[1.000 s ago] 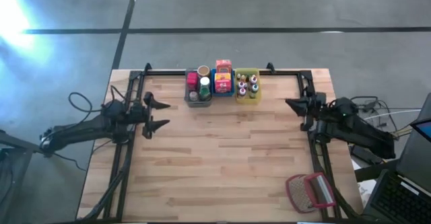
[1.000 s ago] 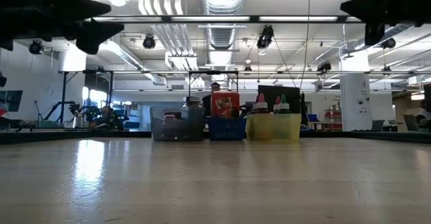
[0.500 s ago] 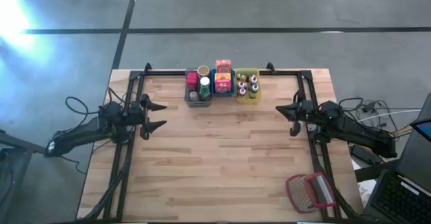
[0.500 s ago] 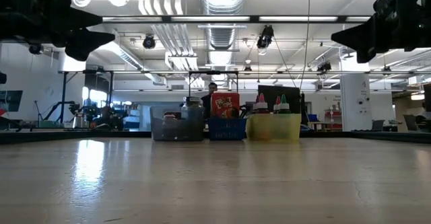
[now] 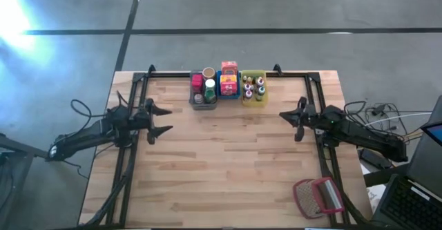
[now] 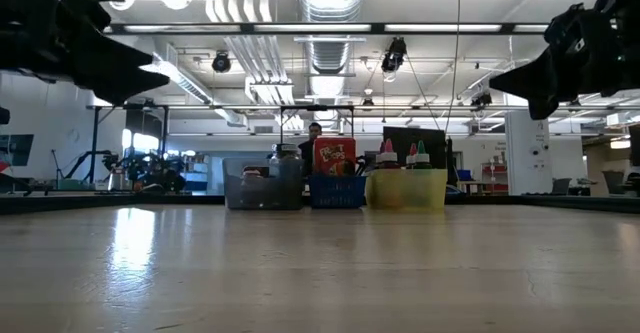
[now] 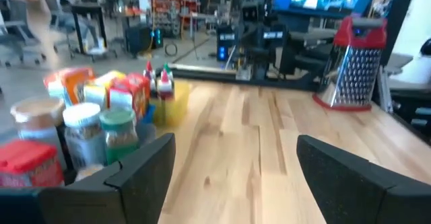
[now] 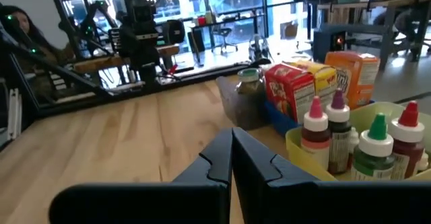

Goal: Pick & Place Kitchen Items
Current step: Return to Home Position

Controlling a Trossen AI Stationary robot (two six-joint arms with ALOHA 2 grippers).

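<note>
left gripper (image 5: pixel 168 119) spread wide, nothing held, left of table (image 5: pixel 228 168) | right gripper (image 5: pixel 289 123) pressed closed, empty, at right | kitchen items (image 5: pixel 228 78) packed in bins (image 5: pixel 265 93) at far edge | judged light, rigid, slick; small bottles (image 8: pixel 376 150) best taken by the body, under the cap

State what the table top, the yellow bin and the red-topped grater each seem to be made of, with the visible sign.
The table top looks like wood: pale planks with grain, lightly glossy. The yellow bin is probably plastic: smooth, evenly coloured wall. The grater seems metal: shiny grey perforated faces; its red top may be plastic.
</note>
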